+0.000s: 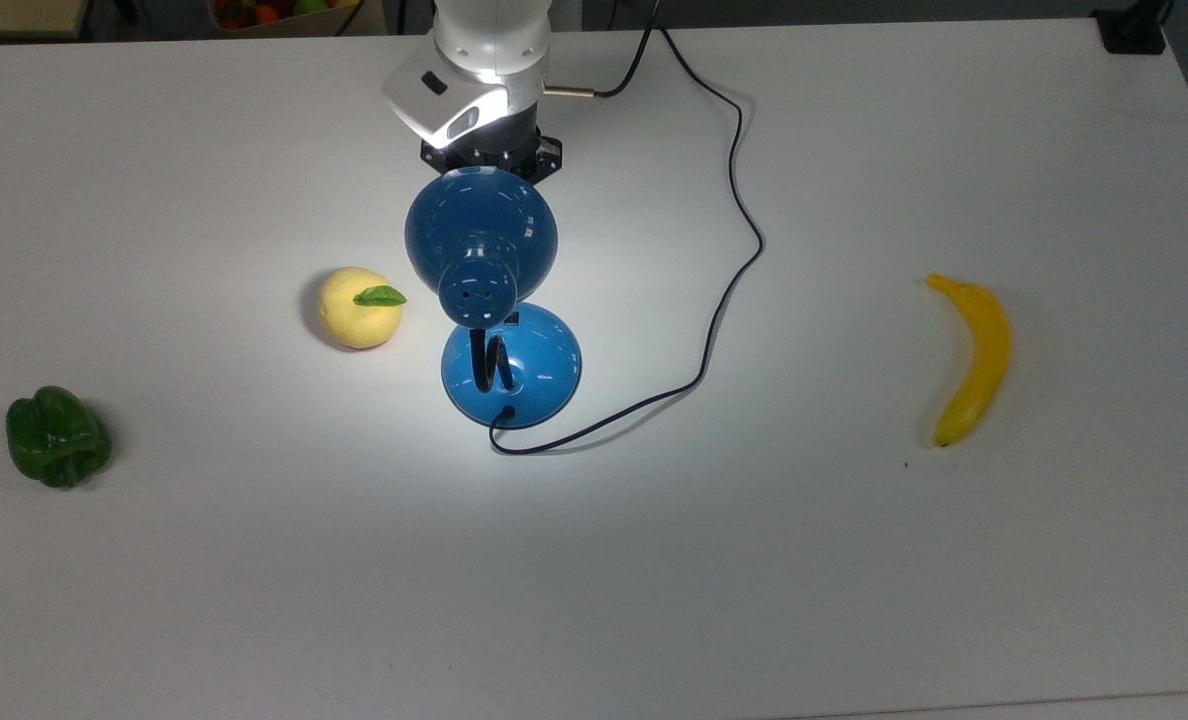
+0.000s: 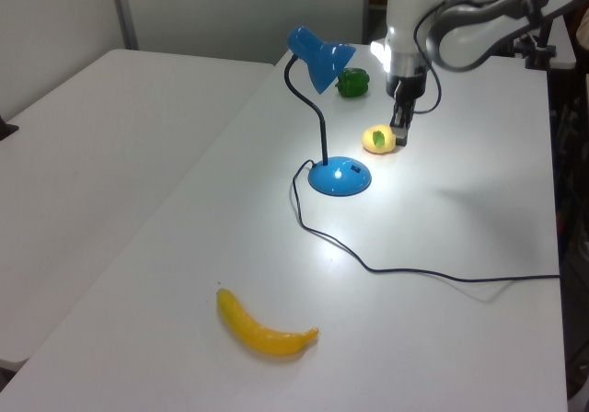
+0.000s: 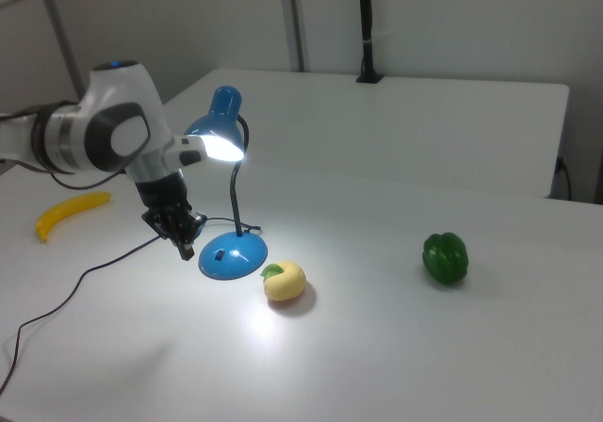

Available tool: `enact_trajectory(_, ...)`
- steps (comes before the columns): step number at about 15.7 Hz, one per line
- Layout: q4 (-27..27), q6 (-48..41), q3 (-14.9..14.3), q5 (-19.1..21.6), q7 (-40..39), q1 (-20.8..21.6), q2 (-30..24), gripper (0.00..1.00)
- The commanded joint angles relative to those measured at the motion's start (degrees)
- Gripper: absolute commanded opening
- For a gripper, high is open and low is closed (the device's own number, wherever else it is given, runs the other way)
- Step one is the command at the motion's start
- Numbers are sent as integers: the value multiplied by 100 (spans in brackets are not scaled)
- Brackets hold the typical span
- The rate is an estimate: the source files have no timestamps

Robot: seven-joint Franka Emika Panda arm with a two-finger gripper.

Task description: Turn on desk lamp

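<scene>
The desk lamp stands mid-table with its blue dome shade (image 1: 481, 240) over the round blue base (image 1: 511, 365), joined by a black gooseneck (image 2: 320, 122). It is lit: the bulb glows under the shade (image 3: 224, 125) and a bright pool of light lies on the table around the base (image 3: 233, 255). My gripper (image 2: 400, 136) hangs above the table, apart from the base (image 2: 340, 177), beyond it toward the top view's top. Its fingers are shut with nothing in them, as the gripper (image 3: 186, 245) also looks in the right view.
A yellow fruit with a green leaf (image 1: 359, 308) lies just to the top view's left of the base. A green pepper (image 1: 57, 436) sits far left and a banana (image 1: 974, 358) far right. The lamp's dark cord (image 1: 734, 230) loops across the table to the top edge.
</scene>
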Motion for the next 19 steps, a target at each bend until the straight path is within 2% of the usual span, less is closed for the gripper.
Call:
enact_trajectory(1,640,-1283,28,-119,67,-31,-357,0)
enact_trajectory(8,1950,-2481,-42,-14,-134,-66,-330,1)
enact_trajectory(10,2346,-2832,-69,135,-362,-162,-321,7)
enact_trajectory(15,2603,-3237,-86,259,-416,-242,-374,19)
enact_trajectory(16,2611,-3273,-86,259,-416,-242,-383,29)
enact_trajectory(18,2603,-3273,-86,259,-434,-251,-435,78)
enact_trajectory(19,2594,-3282,-86,250,-486,-242,-453,85)
